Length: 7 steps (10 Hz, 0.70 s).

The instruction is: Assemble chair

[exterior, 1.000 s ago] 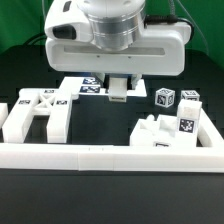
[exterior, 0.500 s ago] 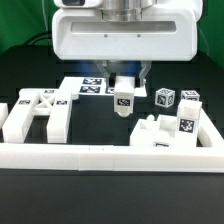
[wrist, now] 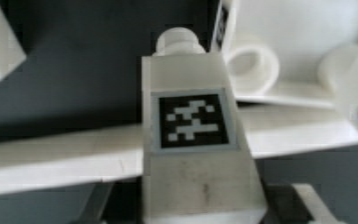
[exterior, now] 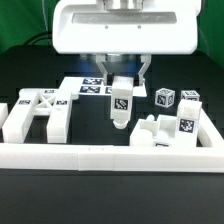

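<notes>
My gripper [exterior: 120, 82] is shut on a blocky white chair leg [exterior: 120, 104] with a black-and-white tag on its face. It holds the leg upright above the black table, between the part groups. In the wrist view the leg [wrist: 195, 125] fills the middle, its pegged end pointing away, with the gripper [wrist: 197, 200] shut round its near end. An H-shaped white chair part [exterior: 35, 112] lies on the exterior view's left. More white chair parts [exterior: 172, 130] are stacked at the right, with two small tagged blocks [exterior: 165, 98] behind them.
A long white border rail [exterior: 110, 156] runs across the front of the work area. The marker board [exterior: 88, 87] lies flat behind the held leg. The arm's large white body [exterior: 125, 28] hangs above the scene's middle.
The gripper has turned and moved a little way level, still holding the chair leg above the table near the marker board.
</notes>
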Motion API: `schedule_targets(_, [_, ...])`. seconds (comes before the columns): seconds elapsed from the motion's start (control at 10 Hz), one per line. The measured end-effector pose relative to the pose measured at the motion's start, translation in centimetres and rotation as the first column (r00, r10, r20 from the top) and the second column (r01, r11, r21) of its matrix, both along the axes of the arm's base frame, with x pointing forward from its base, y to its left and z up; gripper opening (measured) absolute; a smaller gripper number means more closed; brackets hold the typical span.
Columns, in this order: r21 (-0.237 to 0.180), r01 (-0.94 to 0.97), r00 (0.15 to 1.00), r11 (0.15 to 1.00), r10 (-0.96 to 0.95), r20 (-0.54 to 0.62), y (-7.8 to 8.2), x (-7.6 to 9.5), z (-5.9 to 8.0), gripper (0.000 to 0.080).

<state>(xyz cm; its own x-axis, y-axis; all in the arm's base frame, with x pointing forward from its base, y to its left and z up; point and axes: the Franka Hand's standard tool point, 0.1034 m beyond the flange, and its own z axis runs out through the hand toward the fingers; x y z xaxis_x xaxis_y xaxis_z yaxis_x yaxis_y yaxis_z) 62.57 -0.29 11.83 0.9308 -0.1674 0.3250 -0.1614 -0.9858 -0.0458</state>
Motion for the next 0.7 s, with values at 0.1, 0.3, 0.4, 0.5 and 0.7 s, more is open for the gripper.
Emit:
schedule_targets(0.1, [-0.001,0.001,1.000,1.000,-0.001,0.020,0.0,0.2,0.7,0.0287])
schedule_targets(0.3, [0.000,0.001,1.000,1.000,-0.001,0.021,0.0,0.3,0.8,0.0287])
schedule_targets(0.4, [0.000,0.001,1.000,1.000,-0.001,0.020,0.0,0.3,0.7,0.0287])
schedule_targets(0.5, [0.009,0.016,1.000,1.000,-0.016,0.021,0.4,0.3,0.7,0.0287])
schedule_targets(0.7, [0.027,0.017,0.999,0.999,-0.018,0.035,2.9,0.6,1.0,0.0287])
